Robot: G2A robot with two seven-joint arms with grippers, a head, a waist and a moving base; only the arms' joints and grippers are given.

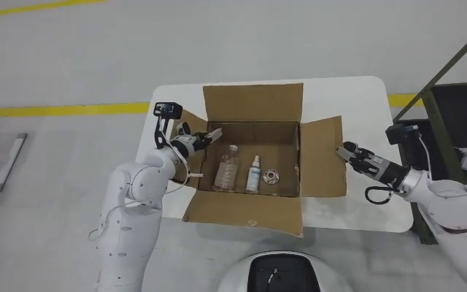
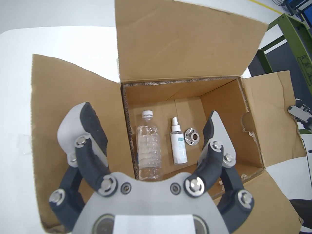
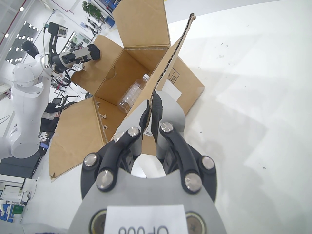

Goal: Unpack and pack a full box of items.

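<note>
top view: one box (image 1: 252,104) held one water bottle (image 1: 227,169), one spray bottle (image 1: 253,174), one blurry flange (image 1: 272,176); left gripper (image 1: 210,136) gaped at 9 o'clock, right gripper (image 1: 343,152) pinched 3 o'clock flap (image 1: 325,157).

the box (image 1: 252,102) is plain brown cardboard, the table (image 1: 365,95) white. the bottle (image 1: 227,169) is clear with a white cap, the spray bottle (image 1: 253,175) white with a teal label, the flange (image 1: 271,176) silver. the left gripper (image 2: 148,112) and right gripper (image 3: 153,103) are grey with black pads (image 2: 93,125).
</note>
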